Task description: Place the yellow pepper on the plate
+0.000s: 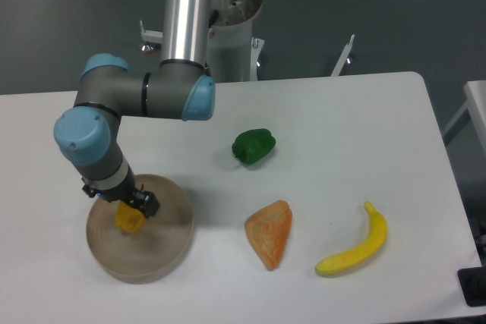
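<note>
The yellow pepper (127, 220) lies on the left half of the round beige plate (163, 252), at the table's front left. My gripper (124, 201) hangs straight down just above it, at the end of the grey arm with blue caps. One dark fingertip (148, 205) shows to the right of the pepper's top, and the other is mostly hidden behind the wrist. The fingers stand apart and the pepper rests below them on the plate.
A green pepper (254, 146) sits at mid-table. An orange triangular wedge (271, 233) lies right of the plate, and a yellow banana (355, 243) farther right near the front edge. The arm's base column (228, 20) stands at the back.
</note>
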